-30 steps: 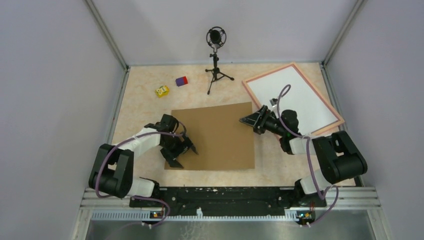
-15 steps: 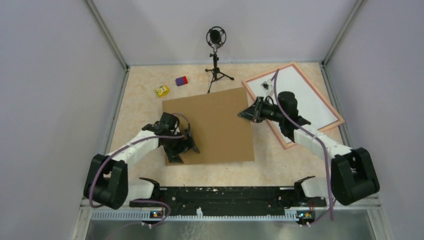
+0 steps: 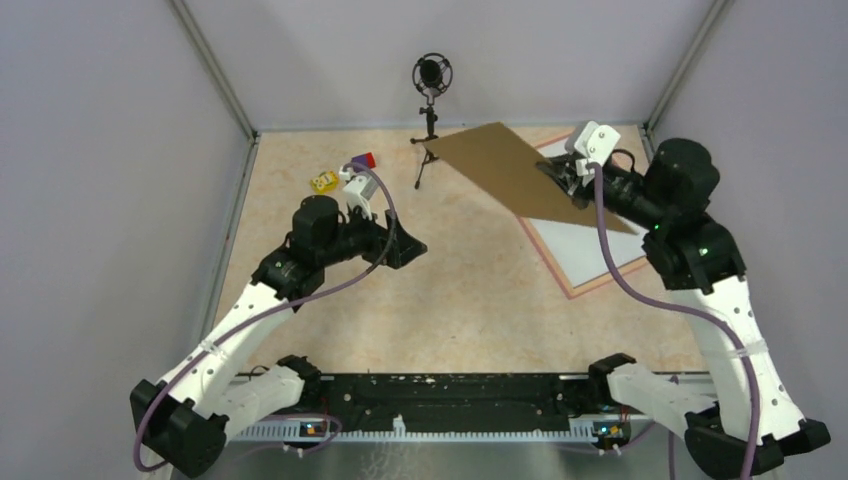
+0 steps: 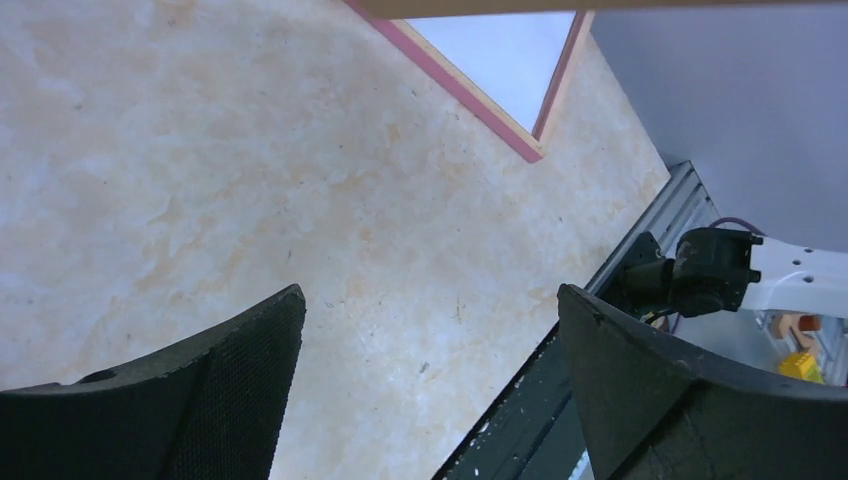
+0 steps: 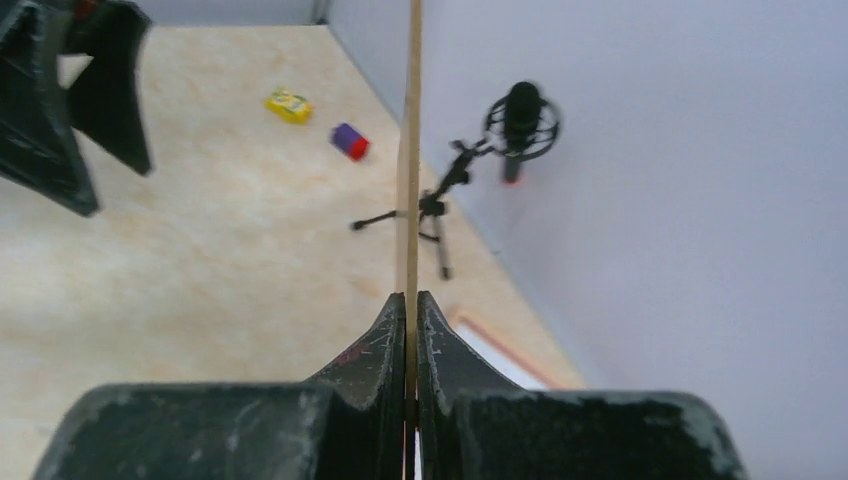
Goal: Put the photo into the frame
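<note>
Left claw (image 3: 412, 246): wide open, empty, raised above table (image 3: 450, 310) left of centre. Far left: yellow block (image 3: 323, 182) near purple-and-red block (image 3: 363, 161), not touching. Far centre: microphone on tripod (image 3: 431, 75). Right of it: brown board (image 3: 510, 170), held clear of table, tilted. Right claw (image 5: 411, 305): shut flat on board's right edge. Beneath board, far right: frame (image 4: 460, 88) flat on table, no photo in it yet, white inside showing, far end hidden by board.
</note>
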Motion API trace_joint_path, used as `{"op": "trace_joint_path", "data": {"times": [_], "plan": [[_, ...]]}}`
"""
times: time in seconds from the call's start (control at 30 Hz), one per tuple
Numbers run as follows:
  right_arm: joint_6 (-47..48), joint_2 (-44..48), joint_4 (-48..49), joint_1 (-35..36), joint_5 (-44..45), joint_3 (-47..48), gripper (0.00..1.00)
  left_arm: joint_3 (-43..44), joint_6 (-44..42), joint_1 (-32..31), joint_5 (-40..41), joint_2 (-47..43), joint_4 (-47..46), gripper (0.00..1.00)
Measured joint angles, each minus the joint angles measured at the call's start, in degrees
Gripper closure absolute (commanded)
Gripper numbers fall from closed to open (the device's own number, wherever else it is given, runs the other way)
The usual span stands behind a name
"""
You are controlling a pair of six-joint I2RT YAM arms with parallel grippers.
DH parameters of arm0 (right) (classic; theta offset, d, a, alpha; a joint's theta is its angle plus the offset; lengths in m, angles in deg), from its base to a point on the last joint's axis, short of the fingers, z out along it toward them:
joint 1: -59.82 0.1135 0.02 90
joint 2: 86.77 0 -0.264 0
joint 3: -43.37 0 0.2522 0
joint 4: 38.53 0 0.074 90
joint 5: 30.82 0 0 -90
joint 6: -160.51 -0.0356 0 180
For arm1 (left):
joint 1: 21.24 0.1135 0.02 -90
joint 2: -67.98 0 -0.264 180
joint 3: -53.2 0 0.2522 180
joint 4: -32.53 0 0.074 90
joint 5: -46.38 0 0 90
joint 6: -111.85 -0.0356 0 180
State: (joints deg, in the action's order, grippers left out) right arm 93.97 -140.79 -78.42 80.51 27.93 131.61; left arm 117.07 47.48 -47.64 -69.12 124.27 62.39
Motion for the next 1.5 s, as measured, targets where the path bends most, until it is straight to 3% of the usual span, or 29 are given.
{"op": "trace_joint_path", "data": {"times": [0.2, 0.37, 0.57, 0.87, 1.17, 1.23, 1.27, 1.37, 1.5], "plan": [[24.74, -7.89, -12.22, -0.37, 3.58, 18.53, 1.00, -0.02, -2.91, -3.50, 5.99, -0.55, -0.66, 0.01], [47.84, -13.64, -19.12, -2.23, 3.58, 22.03, 1.00, -0.98, -3.43, -4.85, 8.87, -0.98, -1.36, 0.01], [62.71, -21.18, -22.27, -5.42, 5.64, 20.70, 1.00, -3.93, -2.36, -5.20, 8.79, -1.29, -2.80, 0.01], [68.52, -21.49, -12.31, -5.73, 6.69, 3.54, 1.00, -4.17, -0.83, -5.20, 7.54, 0.59, -4.44, 0.01], [69.81, -21.44, -5.95, -5.68, 6.67, -0.63, 1.00, -4.81, -0.24, -5.20, 6.99, 0.90, -5.07, 0.01], [70.71, -21.29, -5.57, -5.68, 6.67, -1.73, 0.59, -4.92, -0.20, -5.20, 6.86, 1.27, -5.46, 0.01], [71.06, -21.09, -5.18, -5.68, 6.56, -2.49, 0.57, -4.96, -0.15, -5.20, 6.86, 1.38, -5.57, 0.01], [72.85, -19.28, -2.16, -5.70, 6.75, -7.15, 0.71, -5.42, 0.00, -5.20, 6.84, 1.49, -5.73, 0.01], [73.48, -18.99, -0.52, -5.99, 7.41, -10.88, 0.71, -5.92, 0.20, -5.20, 6.29, 1.49, -5.84, 0.01]]}}
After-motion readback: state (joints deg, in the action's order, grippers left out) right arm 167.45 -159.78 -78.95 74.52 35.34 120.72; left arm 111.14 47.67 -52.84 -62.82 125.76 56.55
